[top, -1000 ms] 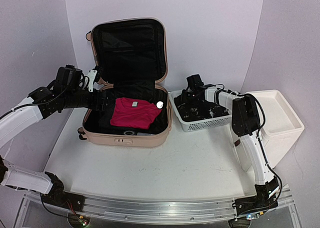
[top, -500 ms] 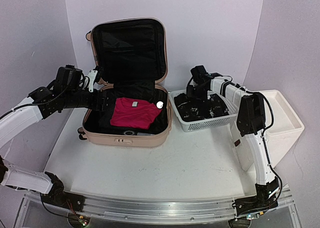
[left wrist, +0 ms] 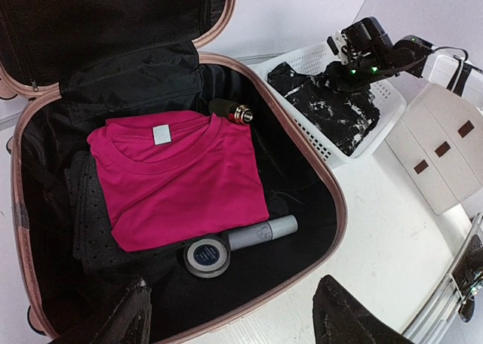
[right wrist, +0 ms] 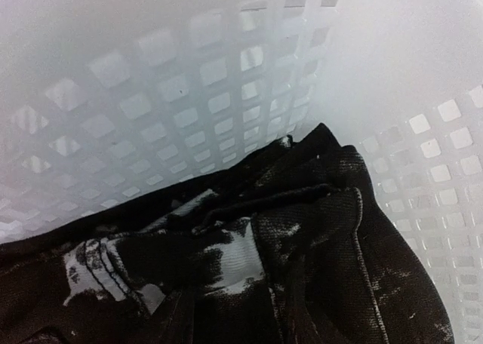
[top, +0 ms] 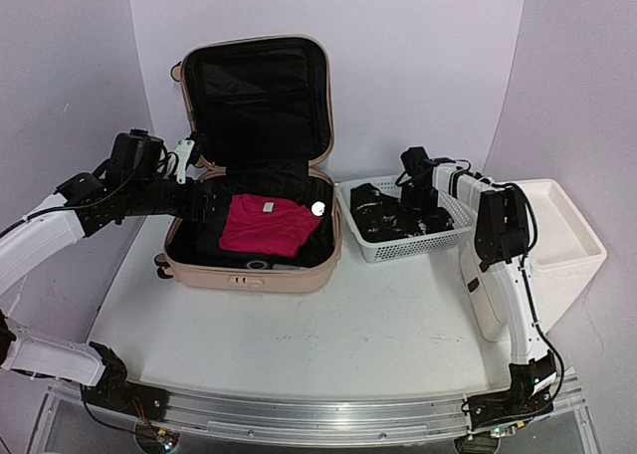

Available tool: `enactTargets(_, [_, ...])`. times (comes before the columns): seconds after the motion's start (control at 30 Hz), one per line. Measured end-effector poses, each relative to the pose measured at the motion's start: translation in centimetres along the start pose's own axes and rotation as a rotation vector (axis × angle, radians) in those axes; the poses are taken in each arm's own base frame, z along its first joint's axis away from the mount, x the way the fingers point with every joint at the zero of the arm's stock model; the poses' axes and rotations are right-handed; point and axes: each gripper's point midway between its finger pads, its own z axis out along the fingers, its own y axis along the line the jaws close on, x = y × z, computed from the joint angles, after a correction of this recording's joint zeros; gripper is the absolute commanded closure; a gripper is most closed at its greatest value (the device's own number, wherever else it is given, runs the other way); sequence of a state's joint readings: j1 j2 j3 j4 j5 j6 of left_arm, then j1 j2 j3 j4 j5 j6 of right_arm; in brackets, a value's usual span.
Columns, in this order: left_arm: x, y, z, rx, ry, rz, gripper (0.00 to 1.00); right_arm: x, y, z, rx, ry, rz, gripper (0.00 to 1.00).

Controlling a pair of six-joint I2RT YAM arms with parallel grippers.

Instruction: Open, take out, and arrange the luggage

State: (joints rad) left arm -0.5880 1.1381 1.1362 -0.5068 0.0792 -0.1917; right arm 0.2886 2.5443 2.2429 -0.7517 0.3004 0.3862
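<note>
Lying open on the table [top: 348,325], the luggage [top: 249,267] has its lid upright at the back and a magenta shirt [top: 264,225] folded in its lower half. The left gripper [top: 204,200] hovers over the luggage's left rim, fingers spread with nothing between them. Just right of the luggage, the right gripper [top: 416,197] reaches into a white mesh basket [top: 418,245] over a black-and-white garment [top: 383,215]; its grip state cannot be told.

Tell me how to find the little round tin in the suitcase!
Look in the open pink suitcase, at the bright pink shirt lying inside. Just past the shirt's bottom hem, toward the suitcase's front wall, sits a small round tin. It is flat and dark with a silvery rim, unlike the long grey tube beside it.
</note>
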Motion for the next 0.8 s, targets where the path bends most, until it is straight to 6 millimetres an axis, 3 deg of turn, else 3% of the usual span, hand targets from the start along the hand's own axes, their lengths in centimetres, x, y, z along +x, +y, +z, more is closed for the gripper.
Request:
enactTargets(0.13, [0.2, 0.1, 0.0, -0.003, 0.008, 0.004, 0.23, 0.1, 0.4, -0.9, -0.007, 0.003, -0.008, 0.5])
enactTargets(0.23, [0.6, 0.2, 0.4, -0.01, 0.028, 0.008, 0.21, 0.5, 1.1, -3.1, -0.024, 0.022, -0.043, 0.4])
enactTargets(0.37, [1.4, 0.8, 2.1, -0.039, 0.084, 0.011, 0.2, -0.2, 4.1, -8.9, -0.138, 0.009, -0.088, 0.27])
enactTargets(0.5, [2.3, 1.6, 4.5, -0.066, 0.15, 0.005, 0.19, -0.8, 8.1, -17.1, -0.395, -0.016, -0.125, 0.19])
enactTargets(0.6, [2.8, 1.9, 6.8, -0.066, 0.212, -0.008, 0.21, 0.0, 9.1, -21.3, -0.551, -0.005, -0.151, 0.13])
enactTargets(0.67, [3.1, 1.7, 8.5, -0.047, 0.256, -0.023, 0.22, 1.2, 8.9, -22.3, -0.598, 0.021, -0.164, 0.06])
enactTargets(0.8, [3.8, 0.9, 12.6, 0.012, 0.352, -0.086, 0.24, 5.3, 8.1, -22.1, -0.634, 0.133, -0.171, 0.03])
